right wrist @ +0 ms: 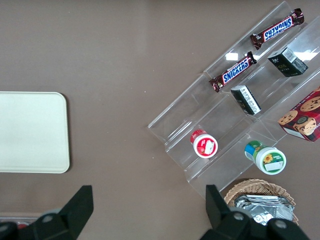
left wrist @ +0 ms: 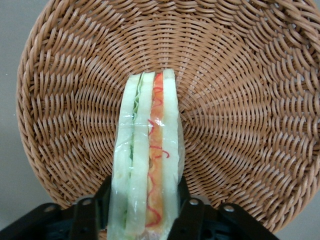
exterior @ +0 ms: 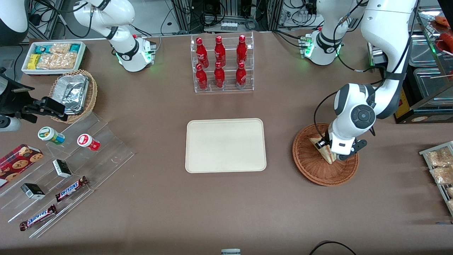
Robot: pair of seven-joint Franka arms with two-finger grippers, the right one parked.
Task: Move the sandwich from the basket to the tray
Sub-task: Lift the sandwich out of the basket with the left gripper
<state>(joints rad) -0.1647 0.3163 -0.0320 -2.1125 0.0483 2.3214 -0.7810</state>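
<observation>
The sandwich is a clear-wrapped bread wedge with a red and green filling. It stands on edge in the reddish-brown wicker basket, toward the working arm's end of the table. My left gripper is down in the basket, and its black fingers press on both flat sides of the sandwich. The basket's woven floor lies under the sandwich. The cream-white tray lies at the table's middle with nothing on it. It also shows in the right wrist view.
A clear rack of red bottles stands farther from the front camera than the tray. Clear stepped shelves with snack bars and cups, a tan basket of foil containers and a white snack bin lie toward the parked arm's end.
</observation>
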